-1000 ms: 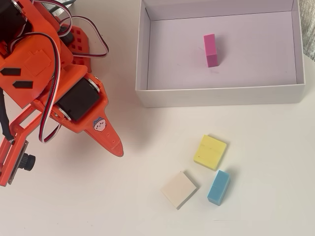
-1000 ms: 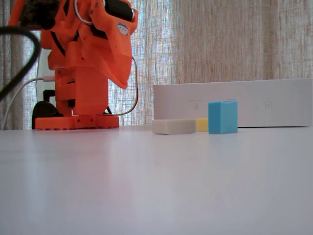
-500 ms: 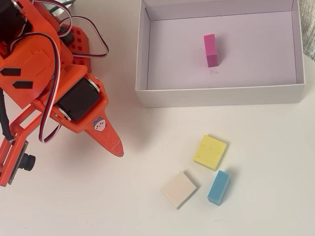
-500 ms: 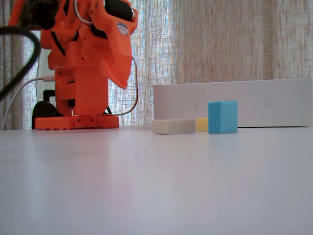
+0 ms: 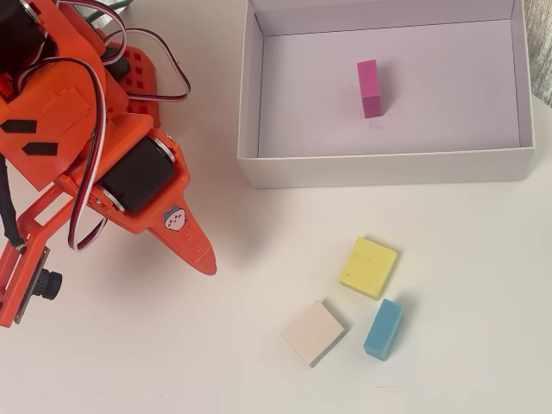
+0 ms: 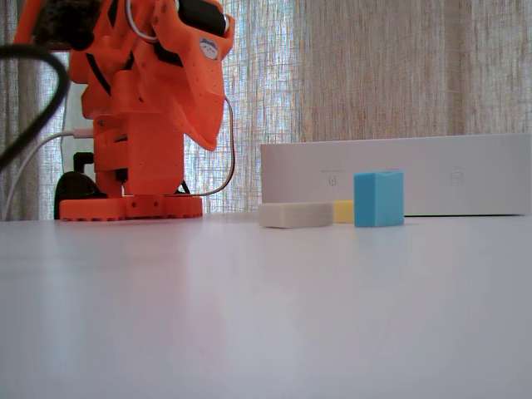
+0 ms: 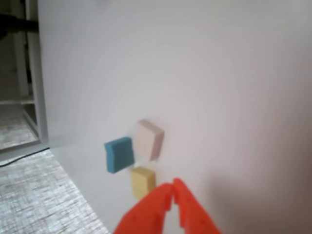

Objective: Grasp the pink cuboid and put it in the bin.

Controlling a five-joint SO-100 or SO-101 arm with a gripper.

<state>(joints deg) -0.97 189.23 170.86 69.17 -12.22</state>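
The pink cuboid (image 5: 369,87) lies on the pale floor inside the bin (image 5: 379,168), near its middle, in the overhead view. In the fixed view the bin's white front wall (image 6: 465,174) hides the cuboid. My orange gripper (image 5: 205,261) is shut and empty, held above the table well to the left of the bin. In the wrist view its fingertips meet (image 7: 172,187), and in the fixed view the gripper (image 6: 208,137) points down, raised above the table. The cuboid and the bin do not show in the wrist view.
A yellow block (image 5: 369,266), a cream block (image 5: 313,333) and a light-blue block (image 5: 383,329) lie on the white table in front of the bin. They also show in the wrist view: blue (image 7: 119,154), cream (image 7: 148,139), yellow (image 7: 143,181). The arm's base (image 6: 129,206) stands at the left.
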